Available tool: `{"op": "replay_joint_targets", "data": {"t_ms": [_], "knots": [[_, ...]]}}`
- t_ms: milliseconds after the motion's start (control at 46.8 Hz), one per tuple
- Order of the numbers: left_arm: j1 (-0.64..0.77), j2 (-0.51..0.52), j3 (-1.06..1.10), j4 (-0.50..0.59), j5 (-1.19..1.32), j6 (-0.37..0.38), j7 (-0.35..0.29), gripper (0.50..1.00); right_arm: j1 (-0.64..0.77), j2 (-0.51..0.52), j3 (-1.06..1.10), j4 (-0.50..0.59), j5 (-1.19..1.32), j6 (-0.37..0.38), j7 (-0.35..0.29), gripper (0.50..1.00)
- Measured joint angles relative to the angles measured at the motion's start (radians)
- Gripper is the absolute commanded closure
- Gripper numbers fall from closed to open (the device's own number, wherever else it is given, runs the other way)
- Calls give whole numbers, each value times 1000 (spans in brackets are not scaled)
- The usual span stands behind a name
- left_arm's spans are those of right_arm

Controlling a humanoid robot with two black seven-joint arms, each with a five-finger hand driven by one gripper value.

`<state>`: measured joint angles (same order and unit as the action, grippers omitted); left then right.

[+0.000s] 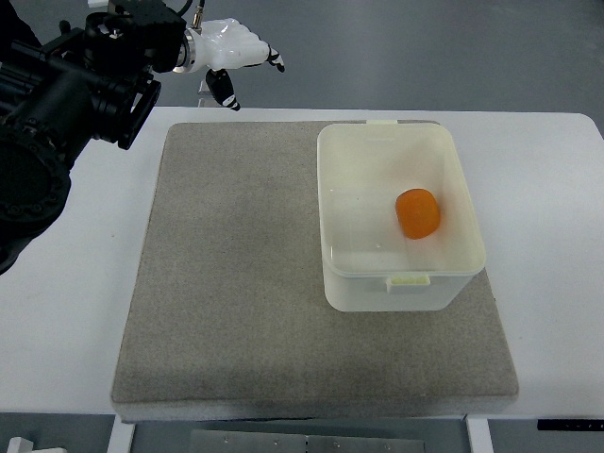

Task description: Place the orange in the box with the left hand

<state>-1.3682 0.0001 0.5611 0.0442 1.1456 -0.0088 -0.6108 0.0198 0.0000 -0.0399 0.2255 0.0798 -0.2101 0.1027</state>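
1. Nearest me, the grey mat (236, 311) covers most of the white table (66, 330), a soft, grippy bed that should stop the container from sliding.
2. Further in, on the mat's right half, stands the box (401, 293), a pale translucent tub with no lid on, its mouth wide to the camera so a fruit can drop straight in.
3. And there it is: the orange (417, 213) lies on the box floor, toward the right wall, with bare floor to its left. By my reading, the placing is done.
4. Farthest off, at the far left, my left hand (234, 52) hangs beyond the mat's far edge, white fingers loosely spread and holding nothing, one dark-tipped digit pointing down.
5. So the orange sits well apart from that hand, to its right and nearer me, inside the walls while my hand is outside them.
6. My right arm is nowhere in the picture.
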Motion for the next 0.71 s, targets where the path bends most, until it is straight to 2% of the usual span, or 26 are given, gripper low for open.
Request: {"op": "replay_joint_targets", "data": {"t_ms": [278, 705], "knots": [[50, 0, -20, 40, -81, 43, 0, 643, 0, 0, 0, 0, 0, 0, 0, 556], [32, 14, -46, 42, -727, 33, 0, 649, 0, 0, 0, 0, 0, 0, 0, 556]]}}
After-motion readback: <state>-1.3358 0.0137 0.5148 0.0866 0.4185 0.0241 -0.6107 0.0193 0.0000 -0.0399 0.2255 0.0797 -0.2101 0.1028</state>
